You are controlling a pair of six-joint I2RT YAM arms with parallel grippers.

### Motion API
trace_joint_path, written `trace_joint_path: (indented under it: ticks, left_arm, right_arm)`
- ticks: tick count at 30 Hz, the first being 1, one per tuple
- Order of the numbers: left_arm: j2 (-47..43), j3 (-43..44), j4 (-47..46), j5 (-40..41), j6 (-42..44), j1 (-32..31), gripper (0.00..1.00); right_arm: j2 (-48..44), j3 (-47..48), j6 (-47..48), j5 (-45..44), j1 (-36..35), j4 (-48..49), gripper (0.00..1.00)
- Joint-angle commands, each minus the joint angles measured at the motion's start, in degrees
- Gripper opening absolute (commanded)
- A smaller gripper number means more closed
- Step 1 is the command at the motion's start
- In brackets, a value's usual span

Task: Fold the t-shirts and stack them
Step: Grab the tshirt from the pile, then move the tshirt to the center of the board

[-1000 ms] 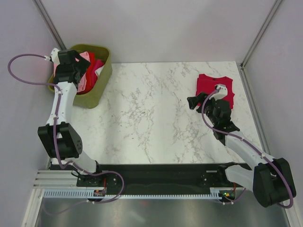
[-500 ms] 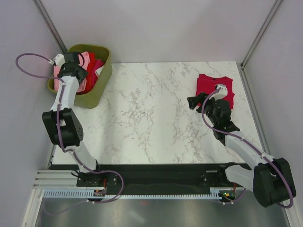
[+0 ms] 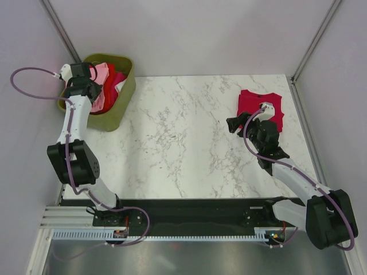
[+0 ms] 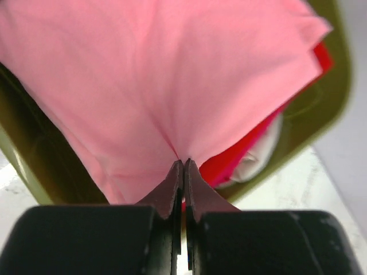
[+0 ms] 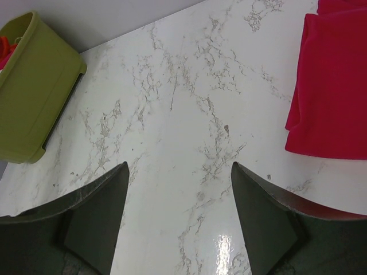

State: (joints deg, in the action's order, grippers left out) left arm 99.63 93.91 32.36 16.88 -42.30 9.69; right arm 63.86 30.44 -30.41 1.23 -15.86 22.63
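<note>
A light pink t-shirt (image 4: 172, 74) fills the left wrist view, bunched into folds that run down to my left gripper (image 4: 184, 163), which is shut on a pinch of its cloth. From above, that gripper (image 3: 92, 79) sits over the olive-green basket (image 3: 125, 86), where the pink t-shirt (image 3: 101, 73) lies on top of a bright red one (image 3: 117, 80). A scrap of white cloth (image 4: 261, 152) shows under the red t-shirt (image 4: 238, 160). A dark crimson t-shirt (image 3: 261, 106) lies folded at the table's far right. My right gripper (image 3: 233, 124) hovers open just left of it, empty.
The basket (image 5: 34, 86) stands at the table's far left corner, against the left wall. White marble tabletop (image 3: 183, 132) stretches between the basket and the folded crimson t-shirt (image 5: 335, 86). Walls enclose the table on the left, back and right.
My left gripper has gone from open to shut on the light pink t-shirt inside the basket, its wrist shifting slightly. The right arm has not moved.
</note>
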Motion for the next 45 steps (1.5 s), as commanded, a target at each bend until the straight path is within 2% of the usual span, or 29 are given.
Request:
trace_joint_path:
  ticks: [1, 3, 5, 8, 9, 11, 12, 15, 16, 18, 19, 21, 23, 25, 26, 27, 29, 30, 33, 35, 39, 43, 45]
  left_arm:
    - [-12.95, -1.87, -5.1, -5.17, -6.46, -0.11, 0.02]
    - [-17.26, -4.77, -7.82, -9.39, -10.84, -0.64, 0.02]
    - [-23.76, -9.34, -14.94, -18.35, -13.41, -1.78, 0.02]
    - [-29.58, -8.84, -16.8, -21.45, -15.62, -8.88, 0.02]
    - [-30.46, -7.96, -16.89, -21.28, -15.62, -14.99, 0.02]
    - [-31.6, -5.76, -19.16, -20.05, -15.96, -21.35, 0.02]
    - [-31.52, -5.06, -19.96, -20.22, -16.92, -27.04, 0.02]
    - [-29.5, 0.47, -21.9, -23.64, -17.12, -33.49, 0.02]
    - [-29.32, 3.1, -21.9, -24.09, -16.59, -33.95, 0.02]
    - [-29.93, 2.95, -21.2, -22.96, -17.28, -33.6, 0.04]
    - [-30.29, 0.95, -20.5, -21.64, -18.76, -32.82, 0.05]
    - [-29.94, -2.39, -21.45, -24.34, -20.71, -30.71, 0.05]
    - [-29.24, -4.16, -20.59, -25.94, -19.58, -30.52, 0.05]
    - [-29.32, -10.74, -20.58, -25.24, -18.96, -30.44, 0.08]
    - [-29.5, -13.98, -20.93, -24.71, -19.04, -30.44, 0.11]
    - [-29.85, -21.5, -21.89, -24.1, -19.39, -30.44, 0.3]
    - [-31.16, -28.92, -23.22, -20.24, -19.92, -30.26, 0.74]
    - [-31.6, -35.05, -23.31, -15.44, -20.44, -30.17, 0.99]
    - [-33.97, -42.81, -24.89, -8.57, -15.64, -30.35, 1.0]
    - [-35.12, -45.03, -25.93, -6.78, -12.56, -30.43, 1.0]
    - [-33.46, -46.28, -28.66, -8.0, -5.1, -32.36, 0.97]
    - [-28.45, -45.22, -34.53, -10.64, 2.12, -36.93, 0.94]
    - [-24.76, -44.78, -40.25, -13.71, 7.22, -40.62, 0.93]
  right_arm:
    - [-0.4, 0.5, -0.44, -0.71, 0.12, 1.8, 0.8]
    - [-0.66, 0.5, -0.43, -0.8, 0.04, 1.8, 0.8]
    - [-0.66, 0.5, -0.26, -0.71, 0.12, 1.8, 0.8]
    - [-0.49, 0.5, -0.44, -0.62, 0.12, 1.89, 0.8]
    - [-0.49, 0.59, -0.52, -0.71, 0.04, 1.8, 0.8]
    - [-0.4, 0.59, -0.7, -0.88, 0.12, 1.54, 0.8]
    - [-0.49, 0.59, -0.87, -0.88, 0.04, 1.45, 0.8]
    - [-0.84, 0.5, -1.05, -2.46, -0.05, 1.01, 0.8]
    - [-1.01, 0.41, -0.96, -2.64, 0.12, 0.84, 0.8]
    - [-1.63, 0.06, -1.22, -3.43, 0.04, 0.75, 0.8]
    - [-1.8, -0.11, -1.14, -3.61, 0.12, 0.83, 0.8]
    - [-2.33, -0.29, -1.05, -4.31, 0.12, 0.83, 0.8]
    - [-2.68, -0.2, -0.96, -4.75, 0.12, 0.4, 0.8]
    - [-3.12, -0.29, -0.7, -5.19, 0.04, -0.13, 0.8]
    - [-3.21, -0.29, -0.7, -5.36, 0.04, -0.22, 0.8]
    - [-3.47, -0.38, -0.7, -5.63, 0.04, -0.39, 0.8]
    - [-4.09, -0.55, -0.61, -5.98, 0.04, -0.75, 0.8]
    - [-4.35, -0.73, -0.52, -6.07, 0.12, -0.84, 0.8]
    - [-4.18, 0.05, -0.26, -6.25, 0.04, -2.93, 0.79]
    - [-3.22, 2.33, -0.09, -5.46, 0.04, -5.57, 0.77]
    - [1.09, 9.17, 0.79, -2.56, 0.12, -19.68, 0.69]
    - [5.22, 13.68, 2.2, 2.89, 0.04, -27.1, 0.52]
    - [6.19, 15.7, 3.16, 5.61, 0.04, -30.18, 0.49]
